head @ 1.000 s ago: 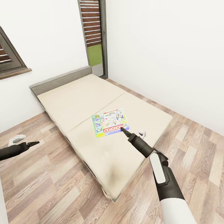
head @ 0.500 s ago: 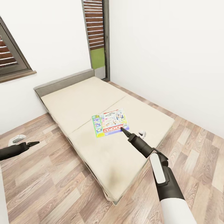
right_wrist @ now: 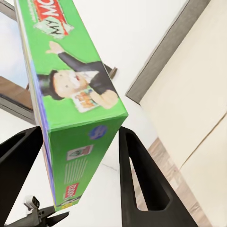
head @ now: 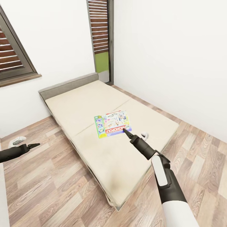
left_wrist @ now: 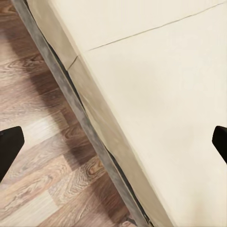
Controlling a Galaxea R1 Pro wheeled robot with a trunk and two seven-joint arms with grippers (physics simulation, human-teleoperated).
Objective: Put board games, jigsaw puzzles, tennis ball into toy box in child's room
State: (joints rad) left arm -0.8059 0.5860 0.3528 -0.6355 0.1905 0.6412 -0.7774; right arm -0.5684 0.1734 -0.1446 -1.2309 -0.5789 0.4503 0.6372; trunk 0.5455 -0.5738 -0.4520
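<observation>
Above the bed (head: 104, 148), near its right edge, the right gripper (head: 126, 131) pinches the Monopoly board game (head: 113, 124) — lifted clear of the mattress.

Seen from the right wrist, its two fingers (right_wrist: 137, 184) clamp the box's green side (right_wrist: 80, 109), the box hanging edge-on between them; the left gripper (head: 34, 145) hangs empty over the wooden floor (head: 56, 186) at the left, fingers spread wide, the bed's near edge below it; judging by this, one bed game is picked up but not yet carried off — neither table nor toy box is in sight, but the other bed game has seemingly been taken away already; no second game lies on the mattress.
</observation>
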